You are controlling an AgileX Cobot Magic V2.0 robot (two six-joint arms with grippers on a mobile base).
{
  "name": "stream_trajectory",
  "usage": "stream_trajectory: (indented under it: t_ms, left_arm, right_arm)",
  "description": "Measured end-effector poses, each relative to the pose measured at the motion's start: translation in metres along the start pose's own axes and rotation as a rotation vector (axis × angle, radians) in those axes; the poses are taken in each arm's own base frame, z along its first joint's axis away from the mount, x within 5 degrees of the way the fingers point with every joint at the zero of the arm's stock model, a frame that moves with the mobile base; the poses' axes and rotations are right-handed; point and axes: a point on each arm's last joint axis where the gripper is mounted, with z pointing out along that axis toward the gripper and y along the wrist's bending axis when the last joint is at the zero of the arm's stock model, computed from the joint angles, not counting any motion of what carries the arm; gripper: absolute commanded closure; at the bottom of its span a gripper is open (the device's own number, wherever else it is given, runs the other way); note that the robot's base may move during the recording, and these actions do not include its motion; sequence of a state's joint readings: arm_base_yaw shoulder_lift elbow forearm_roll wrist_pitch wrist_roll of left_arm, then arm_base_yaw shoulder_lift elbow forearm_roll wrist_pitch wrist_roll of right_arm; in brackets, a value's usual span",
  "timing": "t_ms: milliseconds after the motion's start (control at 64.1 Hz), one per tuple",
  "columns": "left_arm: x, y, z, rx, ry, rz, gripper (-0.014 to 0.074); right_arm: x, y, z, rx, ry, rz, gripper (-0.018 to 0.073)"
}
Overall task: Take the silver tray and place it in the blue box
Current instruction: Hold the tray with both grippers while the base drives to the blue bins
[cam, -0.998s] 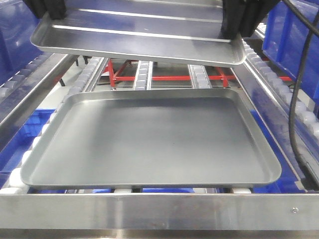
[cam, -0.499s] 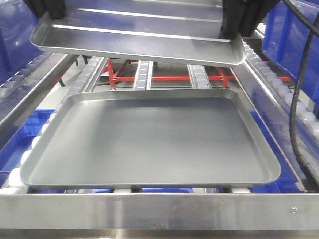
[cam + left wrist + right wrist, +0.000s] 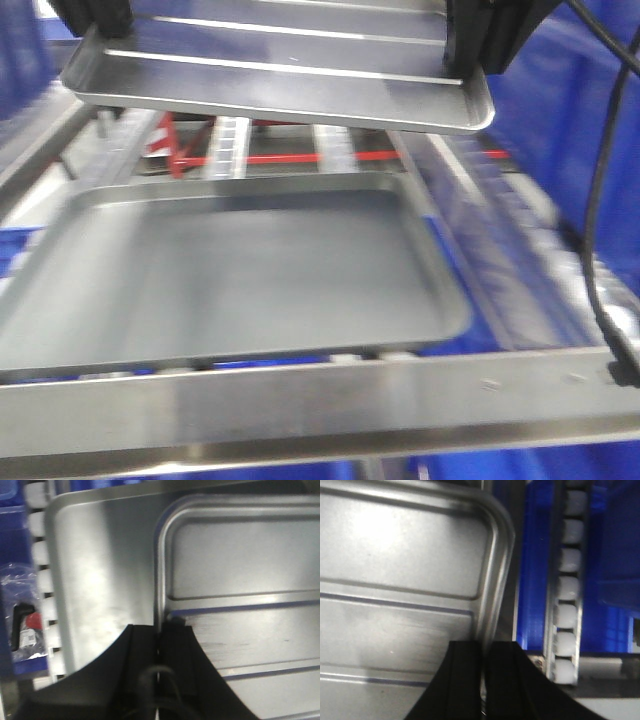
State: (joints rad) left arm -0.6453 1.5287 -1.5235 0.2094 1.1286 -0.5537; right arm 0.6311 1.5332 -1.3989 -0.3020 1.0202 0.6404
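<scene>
The silver tray point(image 3: 280, 85), shiny with two raised ribs, hangs in the air at the top of the front view. My left gripper point(image 3: 95, 20) is shut on its left rim and my right gripper point(image 3: 480, 40) is shut on its right rim. In the left wrist view my gripper point(image 3: 160, 630) pinches the tray's point(image 3: 240, 580) left edge. In the right wrist view my gripper point(image 3: 484, 647) pinches the tray's point(image 3: 400, 570) right edge. Blue plastic point(image 3: 560, 150) shows blurred at the right; I cannot tell whether it is the blue box.
A larger dull dark-grey flat tray point(image 3: 230, 270) lies on the roller rack below, also in the left wrist view point(image 3: 100, 570). A steel rail point(image 3: 320, 400) crosses the front. White rollers point(image 3: 567, 595) and a red frame point(image 3: 300, 157) sit beneath. A bagged item point(image 3: 27, 610) lies at left.
The rack and the dark-grey tray have shifted left in the front view and are blurred. The silver tray stays held by both grippers in the same place in the picture.
</scene>
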Motion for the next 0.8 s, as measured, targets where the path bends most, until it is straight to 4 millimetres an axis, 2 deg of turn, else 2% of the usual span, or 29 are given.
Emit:
stream_trajectory:
  t_ms: [795]
  left_arm:
    - [0.0000, 0.0000, 0.0000, 0.000, 0.000, 0.000, 0.0693]
  right_arm:
    - [0.0000, 0.0000, 0.0000, 0.000, 0.000, 0.000, 0.0503]
